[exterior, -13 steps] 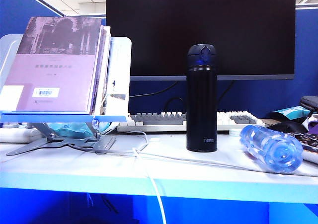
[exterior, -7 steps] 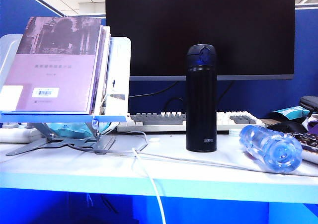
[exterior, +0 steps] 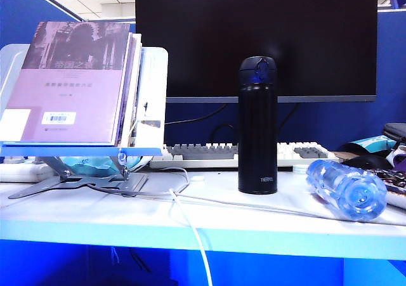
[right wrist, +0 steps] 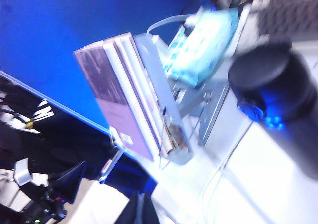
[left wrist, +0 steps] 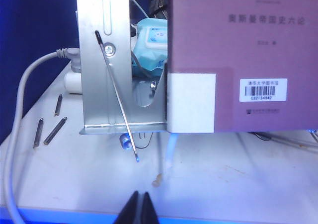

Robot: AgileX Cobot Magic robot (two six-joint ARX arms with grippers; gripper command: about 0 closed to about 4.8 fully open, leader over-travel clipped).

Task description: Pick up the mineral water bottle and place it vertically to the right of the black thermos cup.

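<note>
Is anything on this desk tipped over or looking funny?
Yes. The mineral water bottle lies on its side to the right of the black thermos cup, which stands upright. Both grippers, left and right, are shut and touch nothing.

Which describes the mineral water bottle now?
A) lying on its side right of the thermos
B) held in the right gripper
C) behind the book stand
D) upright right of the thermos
A: the mineral water bottle lies on its side on the desk, right of the upright black thermos cup, ungripped.
</note>
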